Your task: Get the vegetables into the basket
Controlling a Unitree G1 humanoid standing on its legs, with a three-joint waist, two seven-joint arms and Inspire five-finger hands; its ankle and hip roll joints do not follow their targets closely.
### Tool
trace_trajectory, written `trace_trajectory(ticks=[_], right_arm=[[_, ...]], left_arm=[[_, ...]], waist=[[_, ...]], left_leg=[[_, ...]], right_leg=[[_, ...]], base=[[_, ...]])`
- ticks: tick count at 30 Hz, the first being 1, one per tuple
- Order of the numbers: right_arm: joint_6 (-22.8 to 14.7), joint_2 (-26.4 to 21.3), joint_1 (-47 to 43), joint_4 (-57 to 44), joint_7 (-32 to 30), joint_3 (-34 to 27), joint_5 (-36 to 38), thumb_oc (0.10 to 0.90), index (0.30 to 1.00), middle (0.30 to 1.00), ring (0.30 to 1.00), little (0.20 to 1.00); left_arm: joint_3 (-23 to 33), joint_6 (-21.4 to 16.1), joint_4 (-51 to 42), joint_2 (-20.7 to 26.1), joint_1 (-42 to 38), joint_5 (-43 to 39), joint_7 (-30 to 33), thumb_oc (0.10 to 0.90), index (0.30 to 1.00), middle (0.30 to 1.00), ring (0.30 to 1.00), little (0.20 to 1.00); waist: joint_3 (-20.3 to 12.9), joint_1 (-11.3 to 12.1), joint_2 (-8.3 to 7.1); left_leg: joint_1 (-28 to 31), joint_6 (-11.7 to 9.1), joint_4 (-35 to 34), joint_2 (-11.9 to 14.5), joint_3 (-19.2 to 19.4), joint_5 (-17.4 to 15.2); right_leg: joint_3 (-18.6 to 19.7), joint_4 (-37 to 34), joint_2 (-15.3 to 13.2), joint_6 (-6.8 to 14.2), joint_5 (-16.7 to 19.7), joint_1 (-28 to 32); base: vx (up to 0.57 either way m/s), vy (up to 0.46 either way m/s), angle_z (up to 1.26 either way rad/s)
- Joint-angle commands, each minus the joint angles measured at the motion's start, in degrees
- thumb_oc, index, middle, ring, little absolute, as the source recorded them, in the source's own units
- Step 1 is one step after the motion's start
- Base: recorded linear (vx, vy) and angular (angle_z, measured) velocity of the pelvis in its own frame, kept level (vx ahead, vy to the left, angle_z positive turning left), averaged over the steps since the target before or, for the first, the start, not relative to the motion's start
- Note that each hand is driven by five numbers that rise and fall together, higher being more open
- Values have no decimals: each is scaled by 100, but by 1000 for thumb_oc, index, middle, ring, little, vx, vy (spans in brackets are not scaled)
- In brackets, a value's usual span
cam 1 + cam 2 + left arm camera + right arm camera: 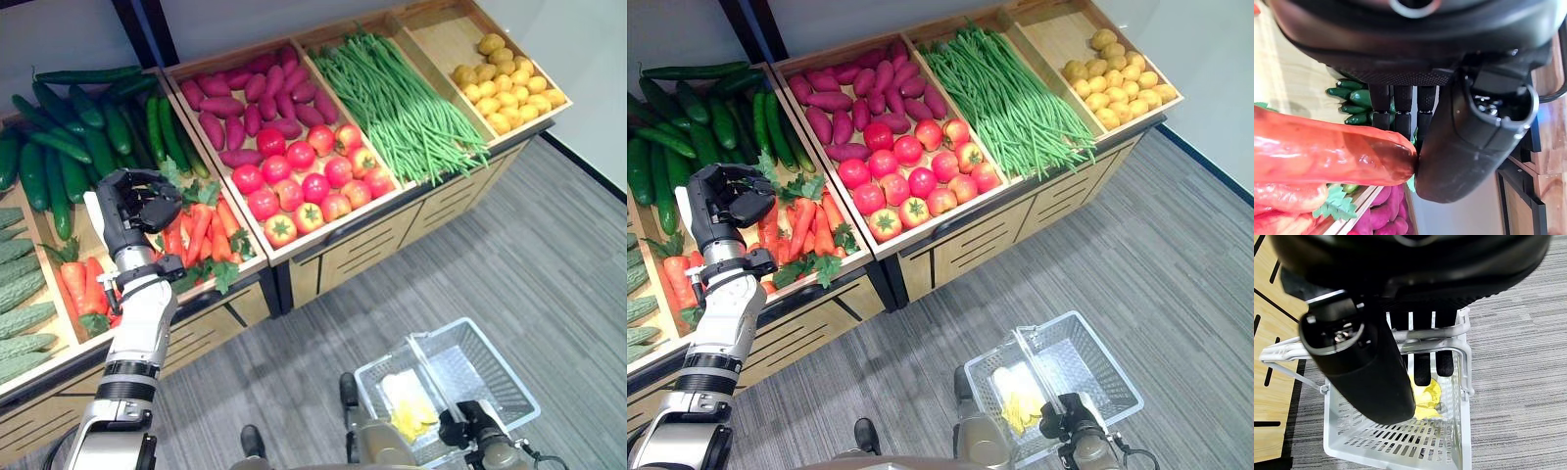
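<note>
Carrots point(199, 233) with green tops lie in a wooden shelf bin. My left hand point(132, 209) hovers over their far end, fingers closed and holding a carrot. In the left wrist view one carrot point(1322, 152) lies with its tip against my thumb point(1464, 147), and the fingers point(1400, 115) are closed round its end. Low at the right, my right hand point(470, 426) is shut round the handle point(1420, 335) of a white wire basket point(495, 357) above the floor. A yellow vegetable point(1425, 394) lies in the basket.
The sloped wooden shelf also holds cucumbers point(78, 137), bitter gourds point(15, 284), purple sweet potatoes point(245, 98), tomatoes point(313, 181), green beans point(402, 98) and yellow potatoes point(505, 83). Drawer fronts point(362, 245) run below it. Grey carpet point(549, 264) lies in front.
</note>
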Motion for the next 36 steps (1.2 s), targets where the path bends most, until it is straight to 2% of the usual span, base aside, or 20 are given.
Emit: trace_trajectory(ticks=[1,3,5,8,11,13,14,15,18,19,20,24,26,29,36], right_arm=[[-220,-361,-168,49,-115,-96,-5,400,300,300,300,300],[-218,-372,-243,48,-150,-144,22,400,300,300,300,300],[-210,-390,-290,3,-167,-185,42,400,300,300,300,300],[-193,-409,-280,-5,-189,-299,105,400,300,300,300,300],[-150,-429,-82,27,-151,-505,136,400,300,300,300,300],[-124,-409,-82,64,-150,-548,179,400,300,300,300,300],[-104,-386,-85,116,-155,-552,183,400,300,300,300,300],[-101,-352,-68,104,-141,-552,199,400,300,300,300,300],[-57,-325,-27,246,-135,-572,197,400,300,300,300,300],[-36,-320,-13,265,-148,-595,163,400,300,300,300,300],[-35,-321,-11,264,-149,-594,161,400,300,300,300,300],[-44,-347,-40,266,-168,-583,144,400,300,300,300,300],[-51,-352,-42,247,-169,-554,156,400,300,300,300,300],[-48,-368,-11,204,-196,-506,118,400,300,300,300,300],[-60,-531,200,122,-206,-636,123,400,300,300,300,300]], left_arm=[[328,-793,-324,447,-482,-29,-36,400,300,300,300,300],[252,-863,-516,407,-474,-178,-154,400,300,300,300,300],[184,-933,-661,376,-475,-323,-249,400,300,300,300,300],[4,-994,-795,319,-509,-521,-427,400,300,300,300,300],[-120,-1051,-951,303,-534,-654,-627,400,300,300,300,300],[-132,-1114,-997,323,-544,-724,-642,400,300,300,300,300],[-138,-1117,-1055,337,-538,-769,-665,400,300,300,300,300],[-125,-1131,-1110,359,-512,-821,-691,400,300,300,300,300],[-99,-1132,-1316,422,-492,-893,-806,400,300,300,300,300],[-31,-1108,-1473,438,-429,-936,-877,400,300,300,300,300],[-27,-1106,-1477,437,-424,-939,-881,400,300,300,300,300],[95,-1076,-1609,463,-283,-886,-964,400,300,300,300,300],[146,-1064,-1622,468,-226,-858,-967,400,300,300,300,300],[213,-1089,-1674,454,-198,-867,-960,400,300,300,300,300],[144,-1106,-1754,207,-141,-1019,-1096,400,300,300,300,300]], waist=[[-182,-27,-62],[-87,-11,-112],[14,5,-174],[107,-43,-204],[140,-268,-233],[141,-321,-221],[147,-323,-200],[161,-317,-192],[189,-172,-129],[170,-42,-64],[178,-42,-66],[92,153,-46],[55,219,-73],[21,281,-98],[15,111,47]], left_leg=[[-158,-58,3,107,-338,23],[-169,-21,235,52,-274,-60],[-386,3,707,39,-248,-252],[-470,83,1065,-9,-142,-510],[-413,197,1045,-199,67,-639],[-445,221,973,-215,224,-619],[-466,252,976,-199,298,-624],[-485,283,990,-186,350,-625],[-544,374,984,-94,641,-611],[-483,372,946,-73,769,-699],[-467,368,941,-74,770,-701],[-364,456,809,-56,1329,-614],[-311,461,787,-59,1543,-591],[-236,385,792,22,1839,-508],[-264,100,647,261,1899,-59]], right_leg=[[-127,94,-546,563,-392,364],[-40,182,-572,591,-400,373],[59,371,-621,620,-413,289],[204,587,-692,701,-396,185],[499,645,-871,980,360,-18],[614,578,-912,1002,678,-240],[572,567,-943,1000,695,-328],[457,607,-956,960,611,-371],[-326,1055,-1039,703,-20,-264],[-756,1539,-1028,655,-502,-5],[-755,1557,-1029,652,-521,1],[-1298,2168,-987,532,-885,328],[-1394,2129,-919,510,-957,465],[-1625,1680,-814,435,-1119,606],[-1549,1089,-447,280,-1339,722]], base=[[53,58,-7],[-5,44,-7],[-57,50,-14],[-40,125,-12],[-76,198,-22],[-118,115,-36],[-128,99,-86],[-135,120,-105],[-158,163,-83],[-78,171,-104],[-80,159,-107],[-94,66,-45],[-44,-24,-151],[-3,-87,-79],[4,-171,-35]])
